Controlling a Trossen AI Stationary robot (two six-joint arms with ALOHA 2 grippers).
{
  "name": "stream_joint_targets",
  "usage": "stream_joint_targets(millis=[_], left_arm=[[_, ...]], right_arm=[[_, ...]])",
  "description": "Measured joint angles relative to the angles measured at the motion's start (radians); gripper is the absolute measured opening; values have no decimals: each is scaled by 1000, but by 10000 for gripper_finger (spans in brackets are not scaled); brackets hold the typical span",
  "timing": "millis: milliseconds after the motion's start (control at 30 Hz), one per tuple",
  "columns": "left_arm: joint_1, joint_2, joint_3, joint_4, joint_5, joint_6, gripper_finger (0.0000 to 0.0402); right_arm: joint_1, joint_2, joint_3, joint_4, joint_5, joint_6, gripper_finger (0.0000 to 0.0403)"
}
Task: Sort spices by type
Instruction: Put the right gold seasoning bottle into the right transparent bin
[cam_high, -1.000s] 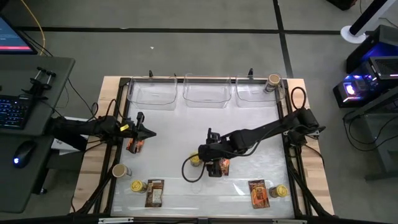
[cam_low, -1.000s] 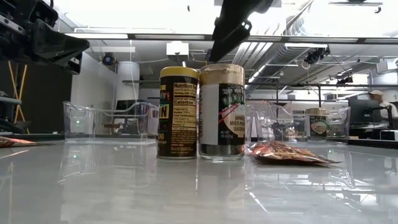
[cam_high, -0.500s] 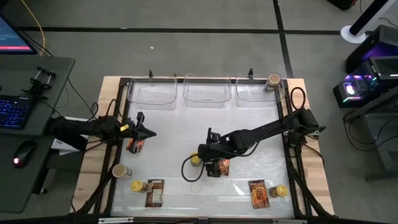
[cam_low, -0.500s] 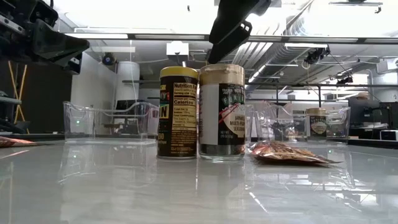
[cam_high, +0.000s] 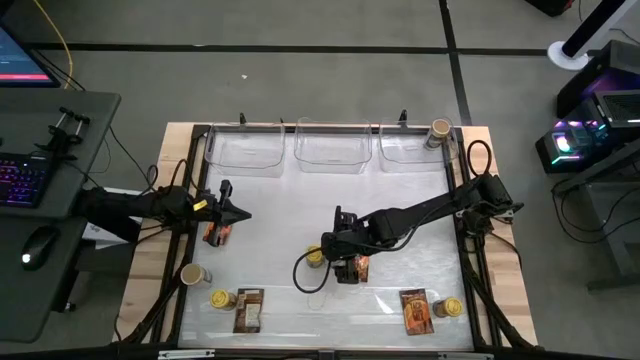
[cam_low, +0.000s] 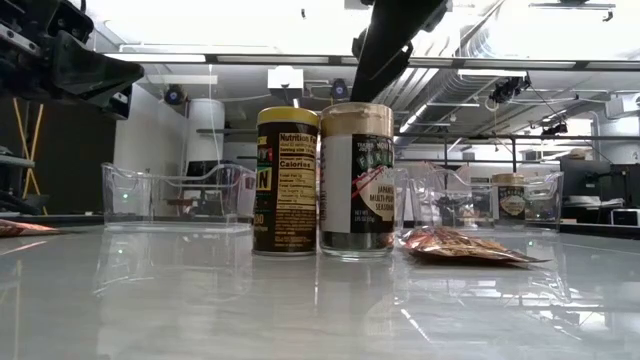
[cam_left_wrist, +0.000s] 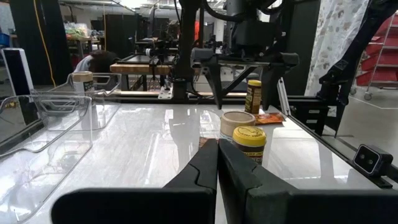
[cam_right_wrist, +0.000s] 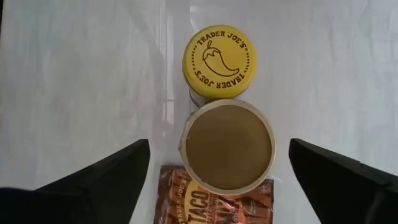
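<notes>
A tan-lidded jar (cam_right_wrist: 229, 145) and a yellow-lidded jar (cam_right_wrist: 219, 61) stand upright side by side mid-table, next to a flat orange-brown packet (cam_right_wrist: 214, 200). In the low view the yellow-lidded jar (cam_low: 286, 180) is left of the tan-lidded jar (cam_low: 356, 180). My right gripper (cam_right_wrist: 219, 144) hangs open above the tan lid, pointing steeply down, one finger to each side and clear of it. At the table's left, my left gripper (cam_left_wrist: 217, 163) is shut and level, above another packet (cam_high: 216, 234).
Three clear bins (cam_high: 333, 148) line the far edge; the right one holds a tan-lidded jar (cam_high: 439, 130). Near the front lie a tan-lidded jar (cam_high: 190, 273), a yellow-lidded jar (cam_high: 221, 298), two packets (cam_high: 248, 309) (cam_high: 416, 310) and another yellow-lidded jar (cam_high: 449, 308).
The finger of my right gripper seen above the jars in the low view has shifted slightly toward the table's right. The jars and packet have stayed where they were.
</notes>
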Motion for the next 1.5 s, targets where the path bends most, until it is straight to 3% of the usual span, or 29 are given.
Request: stream_joint_targets(millis=[233,433,700,1200,1500], left_arm=[[0,0,0,0,0,0,1],[0,0,0,0,0,0,1],[0,0,0,0,0,0,1],[0,0,0,0,0,0,1],[0,0,0,0,0,0,1]], right_arm=[[0,0,0,27,0,170,365],[-5,0,0,41,59,185,365],[-7,29,0,31,-13,109,365],[-9,80,-1,35,11,25,363],[-9,87,-1,34,25,48,302]])
